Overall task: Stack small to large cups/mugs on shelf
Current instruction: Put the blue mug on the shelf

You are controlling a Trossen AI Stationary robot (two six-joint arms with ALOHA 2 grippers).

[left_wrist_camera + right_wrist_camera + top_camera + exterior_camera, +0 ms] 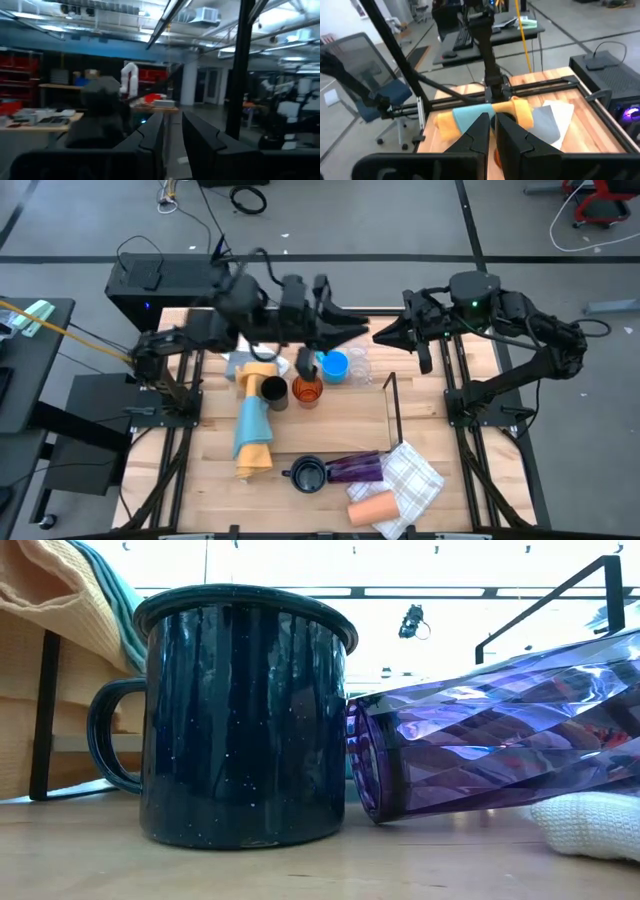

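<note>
Both grippers hang high over the table's far middle, nearly tip to tip. My left gripper points toward the right; my right gripper points toward the left. The right is shut on nothing; the left is part open and empty. Below them stand a black cup, an amber cup, a blue cup and clear glasses. The shelf's thin black end frame stands right of centre. Near the front, a dark mug stands upright and a purple tumbler lies on its side with its rim against the mug. A peach cup lies nearby.
A rolled yellow-and-blue cloth lies left of centre, with a grey cloth behind it. A white checked cloth lies at the front right under the tumbler's end. Black frame rails run along both table sides.
</note>
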